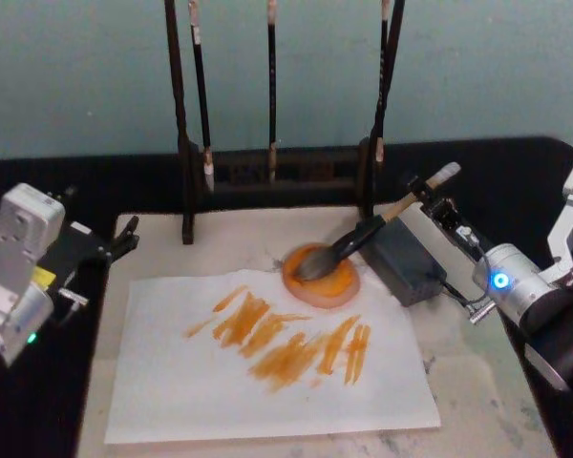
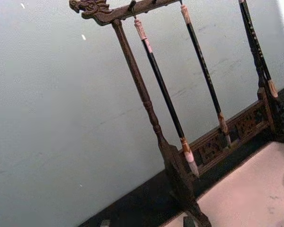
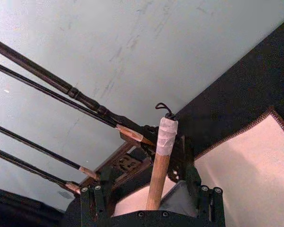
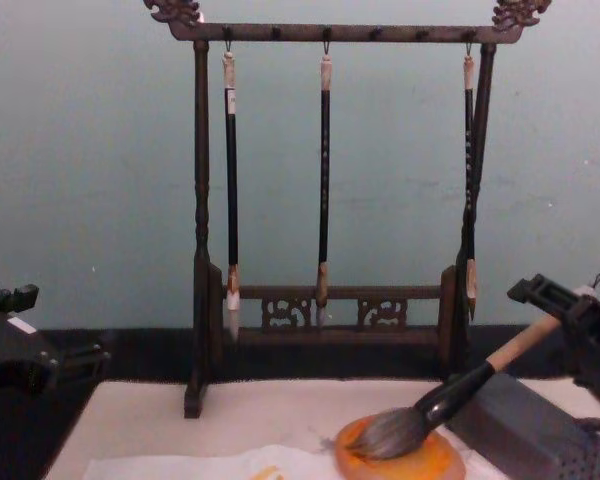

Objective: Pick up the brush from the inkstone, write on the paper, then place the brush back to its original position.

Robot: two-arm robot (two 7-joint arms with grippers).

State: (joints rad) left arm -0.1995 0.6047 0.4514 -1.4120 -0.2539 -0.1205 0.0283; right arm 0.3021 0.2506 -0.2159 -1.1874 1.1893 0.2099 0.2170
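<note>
brush (image 1: 374, 227): grey tuft lying in the inkstone (image 1: 342, 288), handle propped on the grey block (image 1: 406, 258); long axis runs from the dish up and away to the far right, wrapped end highest
right gripper (image 1: 430, 195): sits right at that far-right upper end, straddling the handle; fingers (image 3: 92, 202) are spread with a gap either side of the wood, so it's not holding anything
left gripper (image 1: 124, 240): parked way off at the left edge of the cream mat (image 1: 477, 382), well apart from the brush; right arm is clearly the nearer one
paper (image 1: 220, 382): just near and left of the inkstone, already has orange strokes on it
key relation: handle lines up between the right jaws, tuft lies near-left of them; I'd guess backing off along that far-right axis is the safe way to not knock it
</note>
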